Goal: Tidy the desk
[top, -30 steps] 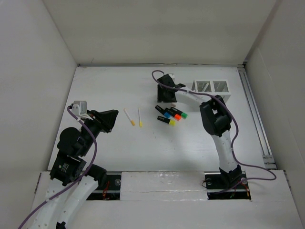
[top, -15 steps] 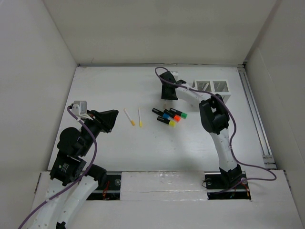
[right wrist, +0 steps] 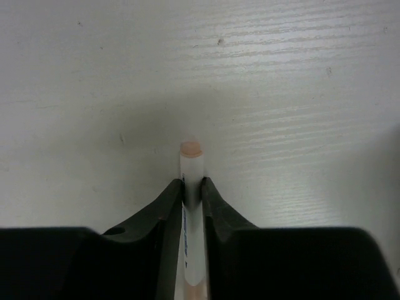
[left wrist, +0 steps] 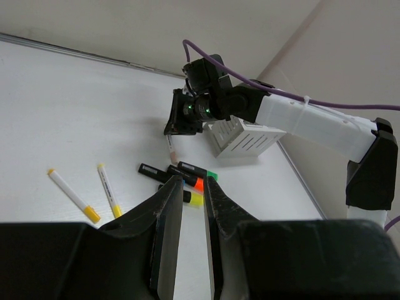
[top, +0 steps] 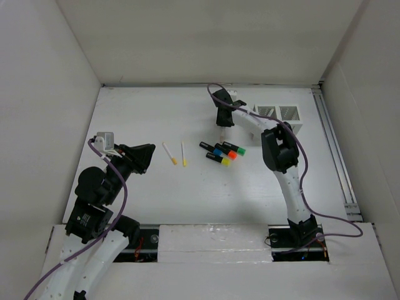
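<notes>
Caught the right gripper (right wrist: 192,187) pinching a white pen (right wrist: 192,164) over the far side of the desk (top: 156,194)

Found the desk spread flat under both arms, filling the floor between the white walls (top: 50,94), metal rail (top: 334,150) down its right edge. Spotted the right gripper's fingers squeezed onto the pen's barrel, peach tip poking past them toward the tabletop, just left of the white slotted box (top: 278,114); couldn't tell about tip-to-desk contact. Counted 4 black markers (top: 222,152) (green, orange, blue, yellow caps) bunched near the middle, just this side of the pen, plus 2 white pens with yellow caps (top: 170,153) lying apart to their left. Saw the left gripper (left wrist: 192,184) hanging over the near left, fingers all but pressed together, only a sliver of gap, nothing between.
</notes>
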Action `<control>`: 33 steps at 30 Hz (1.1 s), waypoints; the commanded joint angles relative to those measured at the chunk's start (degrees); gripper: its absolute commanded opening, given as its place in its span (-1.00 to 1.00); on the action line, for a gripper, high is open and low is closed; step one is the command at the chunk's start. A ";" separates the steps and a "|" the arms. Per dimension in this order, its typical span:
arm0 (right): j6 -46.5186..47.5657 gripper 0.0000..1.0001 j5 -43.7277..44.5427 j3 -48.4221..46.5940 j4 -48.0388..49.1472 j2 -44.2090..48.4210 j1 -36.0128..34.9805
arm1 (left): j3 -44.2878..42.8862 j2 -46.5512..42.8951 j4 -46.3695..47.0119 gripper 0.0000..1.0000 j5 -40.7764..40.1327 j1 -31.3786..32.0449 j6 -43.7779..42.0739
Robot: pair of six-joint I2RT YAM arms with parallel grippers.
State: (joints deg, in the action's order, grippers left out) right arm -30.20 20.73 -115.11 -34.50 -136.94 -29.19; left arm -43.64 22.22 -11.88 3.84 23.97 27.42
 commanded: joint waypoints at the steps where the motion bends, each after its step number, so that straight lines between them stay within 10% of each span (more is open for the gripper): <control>1: -1.44 -0.63 -2.71 2.16 -1.19 0.71 0.80 | -1.10 -0.86 2.04 -0.67 0.38 0.20 -0.70; 7: -3.11 -1.00 -3.59 4.54 1.54 2.12 1.33 | -1.10 -0.86 2.04 -0.67 0.30 0.20 -0.70; 33: -9.09 -1.00 -0.88 25.98 23.69 32.07 3.52 | -1.10 -0.51 2.21 -0.67 0.47 0.20 -0.70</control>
State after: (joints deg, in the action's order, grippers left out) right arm -38.70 15.57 -90.94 -15.66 -109.25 -26.48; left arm -43.64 21.87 -11.88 3.84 23.97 27.42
